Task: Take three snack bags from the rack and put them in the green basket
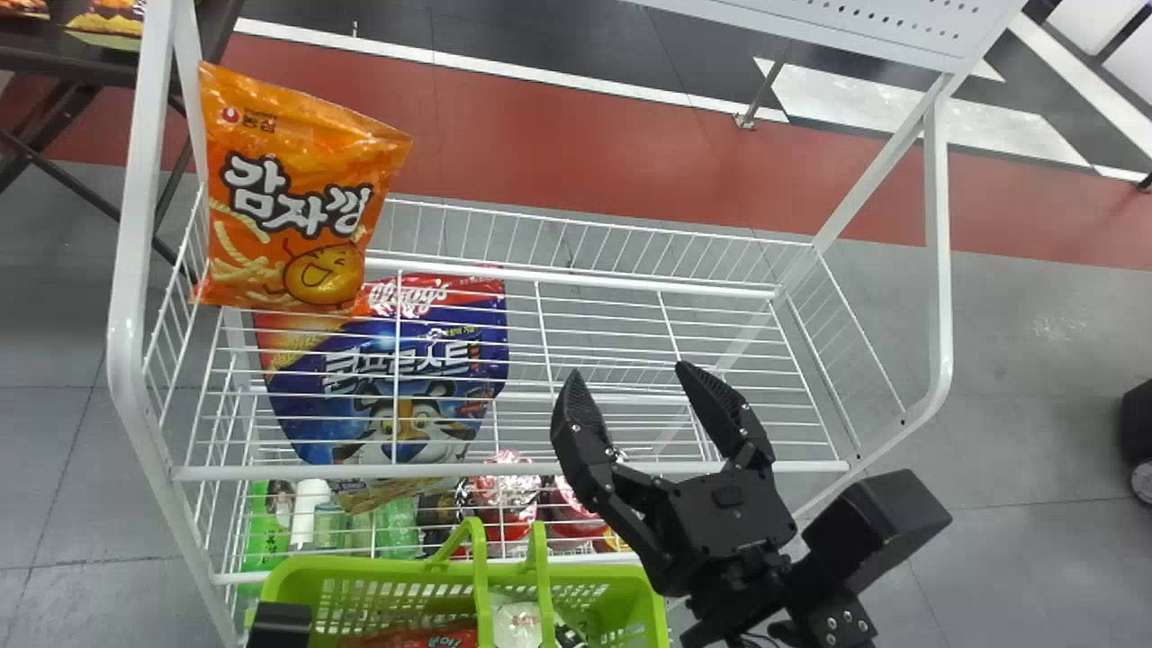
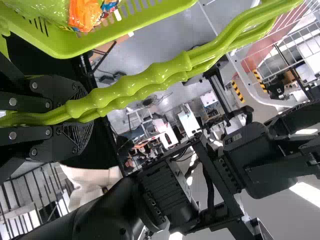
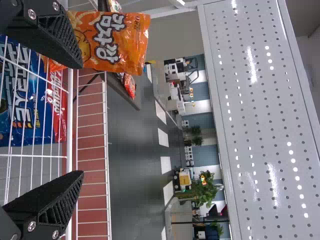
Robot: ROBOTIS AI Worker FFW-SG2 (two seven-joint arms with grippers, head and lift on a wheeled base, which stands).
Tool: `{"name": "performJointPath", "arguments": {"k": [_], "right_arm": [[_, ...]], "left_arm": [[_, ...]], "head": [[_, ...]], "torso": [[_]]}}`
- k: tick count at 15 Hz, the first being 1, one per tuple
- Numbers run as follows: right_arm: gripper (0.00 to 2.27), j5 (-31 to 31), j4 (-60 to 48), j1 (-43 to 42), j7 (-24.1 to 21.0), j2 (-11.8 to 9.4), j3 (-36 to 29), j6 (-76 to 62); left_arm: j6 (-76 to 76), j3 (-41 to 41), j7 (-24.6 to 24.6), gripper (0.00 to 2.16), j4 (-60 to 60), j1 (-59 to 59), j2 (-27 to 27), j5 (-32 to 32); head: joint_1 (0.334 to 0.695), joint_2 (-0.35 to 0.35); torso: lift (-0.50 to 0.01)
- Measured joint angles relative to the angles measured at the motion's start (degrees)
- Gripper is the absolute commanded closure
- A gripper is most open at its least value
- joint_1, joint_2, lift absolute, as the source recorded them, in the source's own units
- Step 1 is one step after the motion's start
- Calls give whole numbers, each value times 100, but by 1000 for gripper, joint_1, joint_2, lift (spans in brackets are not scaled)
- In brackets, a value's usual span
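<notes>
While the right gripper hangs over the rack's wirework with its fingers spread and nothing between them, the left gripper is clenched around the paired green handles of the green basket. Beneath the right gripper, the front rail of the white wire rack runs across. Toward the rack's left end, seen through the wires, is a blue and red bag; farther left and higher, an orange snack bag stands upright inside the left side of the frame, partly overlapping it. Lower down, also behind wires, sit a white-capped bottle, a green package and shiny red packs.

The basket sits at the rack's near side, with a red packet and a clear-and-white package in it. Outward, a perforated white panel spans the rack's top. Beyond its left end, more packages lie on a dark worktop. A leafy plant stands in the room behind.
</notes>
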Motion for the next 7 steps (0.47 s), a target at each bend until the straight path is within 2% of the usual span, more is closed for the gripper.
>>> {"name": "performJointPath", "arguments": {"k": [7], "right_arm": [[53, 2, -72, 49, -3, 0, -8, 87]], "left_arm": [[3, 10, -5, 1760, -12, 31, 9, 4]], "head": [[695, -350]], "torso": [[-6]]}}
